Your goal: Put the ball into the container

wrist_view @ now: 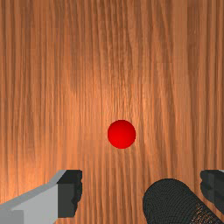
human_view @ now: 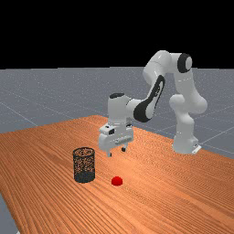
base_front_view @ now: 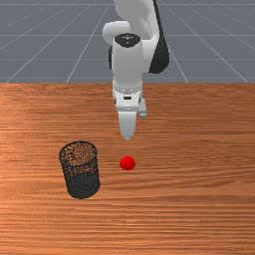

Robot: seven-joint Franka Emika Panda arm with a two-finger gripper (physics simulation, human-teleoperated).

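One black mesh container (base_front_view: 82, 185) leads off at the front view's left, standing upright on the wooden table (base_front_view: 199, 209)! Moving right, the red ball (base_front_view: 127, 163) sits on the wood, near the container but clear of it. And in the far view, up in the air beyond the container, there hangs the gripper (human_view: 116, 152), pointing down, its two fingers spread wide!

- No readable text, label, brand, number or sign in any view.
- Front view, upper middle: small pale marks (base_front_view: 127, 37) on the black cap (base_front_view: 127, 43) of the arm (base_front_view: 127, 64), too small to read.
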